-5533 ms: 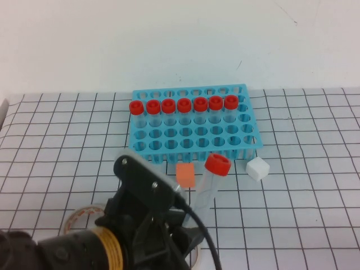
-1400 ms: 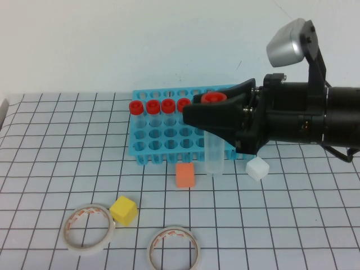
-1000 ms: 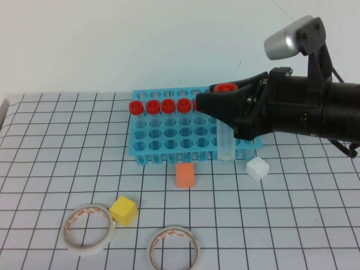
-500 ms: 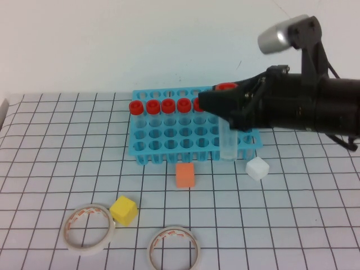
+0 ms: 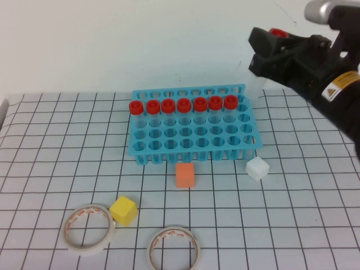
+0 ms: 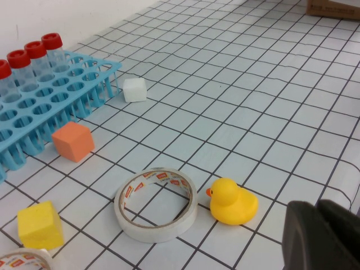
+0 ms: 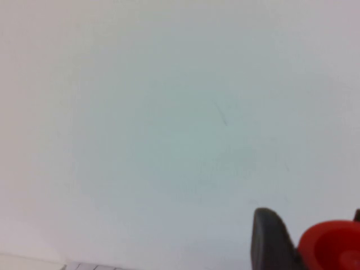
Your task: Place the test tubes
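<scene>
- Right gripper (image 5: 269, 48): raised at the far right, above and beyond the rack's far right corner. Its jaws are clamped on a red-capped test tube (image 5: 275, 32) just under the cap. The right wrist view confirms it, with the red cap (image 7: 332, 244) beside a dark finger (image 7: 270, 242).
- Held tube: the long axis is near upright, cap toward 1 o'clock and clear body trailing toward 7 o'clock. The lower end hangs clear of the rack.
- Blue rack (image 5: 191, 147): lies toward 8 o'clock from the right gripper in the high view. Seven capped tubes (image 5: 184, 105) fill one row. The hole at that row's right end (image 5: 243, 106) looks empty and is the nearest.
- Judgement: the next move requires travel toward 7 o'clock and downward, keeping the tube vertical.
- Left gripper (image 6: 318, 233): closed, holding nothing, low near a yellow duck (image 6: 232, 201). It is well apart from the rack, so the right arm is the nearer.
</scene>
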